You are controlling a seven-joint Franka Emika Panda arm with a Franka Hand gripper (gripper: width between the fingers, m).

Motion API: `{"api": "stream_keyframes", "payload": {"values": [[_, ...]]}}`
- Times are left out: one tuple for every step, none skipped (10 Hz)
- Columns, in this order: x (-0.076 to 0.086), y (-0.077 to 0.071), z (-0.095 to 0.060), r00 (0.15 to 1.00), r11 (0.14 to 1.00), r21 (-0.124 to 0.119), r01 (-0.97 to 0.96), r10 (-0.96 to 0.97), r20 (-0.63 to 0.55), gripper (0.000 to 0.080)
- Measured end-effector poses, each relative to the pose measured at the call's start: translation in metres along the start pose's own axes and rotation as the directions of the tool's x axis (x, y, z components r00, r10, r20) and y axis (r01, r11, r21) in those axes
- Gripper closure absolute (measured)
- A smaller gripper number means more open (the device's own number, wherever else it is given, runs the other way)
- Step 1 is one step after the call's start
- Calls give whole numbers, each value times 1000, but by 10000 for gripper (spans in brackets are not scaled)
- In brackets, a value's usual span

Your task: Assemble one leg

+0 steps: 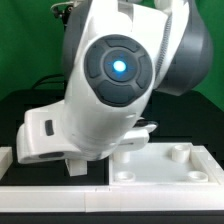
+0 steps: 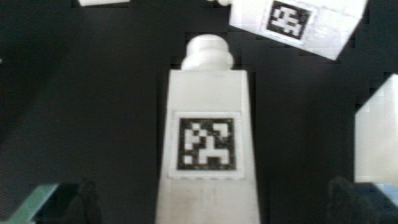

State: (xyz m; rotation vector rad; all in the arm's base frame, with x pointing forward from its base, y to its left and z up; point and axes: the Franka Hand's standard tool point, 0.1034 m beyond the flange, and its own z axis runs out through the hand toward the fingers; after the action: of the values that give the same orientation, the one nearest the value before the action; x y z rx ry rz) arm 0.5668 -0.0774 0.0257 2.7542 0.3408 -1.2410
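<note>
Wide-spread pincer [image 2: 214,205], gripping nothing, with a dark fingertip [image 2: 63,200] on each side of the leg [image 2: 208,120], touching neither flank. Leg flat on the black table [image 2: 89,90], centred in the gap, marker tag [image 2: 208,143] up, rounded peg [image 2: 210,48] pointing away from the pincer. Probably lined up this way for closing across the narrow sides. Beyond the peg and off to one side, a second tagged leg [image 2: 294,22], well apart. Near one finger, a white edge [image 2: 377,130], unidentifiable, possibly in the way. From outside, mostly hidden by the arm [image 1: 115,70]. Beside the pincer, a large flat white piece [image 1: 165,165] with sockets.
</note>
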Motion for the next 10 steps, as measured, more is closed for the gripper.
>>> {"api": "stream_keyframes", "payload": {"values": [[0, 1, 0, 1000, 1000, 0, -1, 1, -2, 151], [1, 1, 0, 1000, 1000, 0, -1, 1, -3, 151], [1, 1, 0, 1000, 1000, 0, -1, 1, -3, 151], [-2, 5, 4, 1000, 1000, 2, -4, 4, 17, 151], [-1, 8, 8, 1000, 1000, -1, -9, 9, 29, 151], [1, 10, 13, 999, 1000, -1, -12, 12, 37, 151], [3, 8, 17, 998, 999, -3, -35, 35, 44, 151], [4, 7, 19, 998, 999, -6, -50, 51, 48, 151], [4, 7, 19, 998, 999, -7, -50, 50, 44, 151], [5, 7, 19, 998, 999, -7, -50, 50, 44, 151]]}}
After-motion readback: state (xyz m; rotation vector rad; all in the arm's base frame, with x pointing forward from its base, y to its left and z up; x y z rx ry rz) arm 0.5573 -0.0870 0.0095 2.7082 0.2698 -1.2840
